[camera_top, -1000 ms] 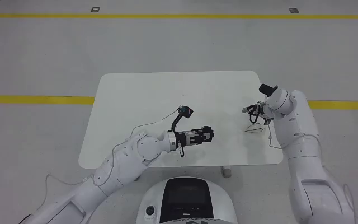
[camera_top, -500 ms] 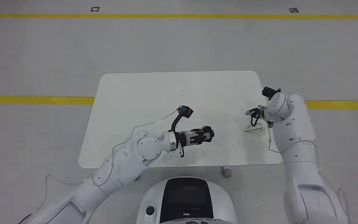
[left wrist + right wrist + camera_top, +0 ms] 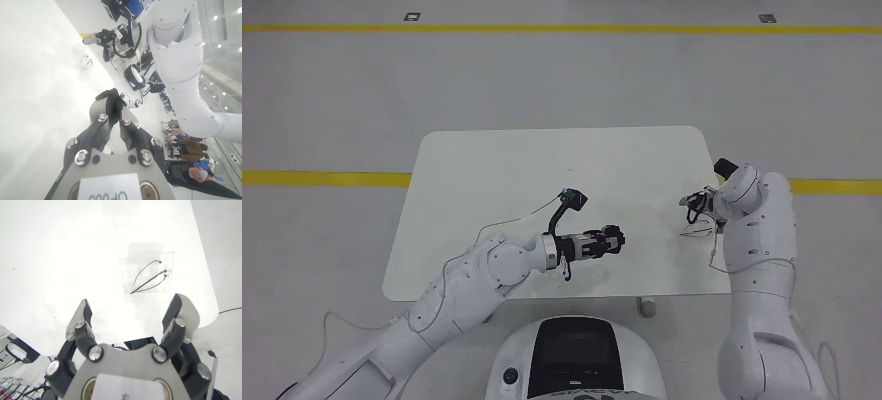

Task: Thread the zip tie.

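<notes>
Three black zip ties point(image 3: 147, 279) lie fanned out in a clear shallow tray point(image 3: 124, 283) near the table's right edge; they touch at their tails. My right gripper point(image 3: 130, 300) hovers open just short of the tray, and nothing is between its fingers. From above, that gripper point(image 3: 697, 203) is right behind the zip ties point(image 3: 697, 230). My left gripper point(image 3: 614, 240) is over the table's front middle, shut, with its black pads point(image 3: 111, 98) pressed together and no tie visible between them. The left wrist view takes in the right gripper point(image 3: 90, 38) and the ties point(image 3: 87, 61) far off.
The white table point(image 3: 542, 180) is bare to the left and at the back. The tray is close to the table's right edge and front right corner. A thin cable point(image 3: 512, 215) trails across the table behind my left arm.
The right arm's elbow swung in toward the table's right edge, and its gripper drifted slightly, staying just short of the tray. The left arm held still.
</notes>
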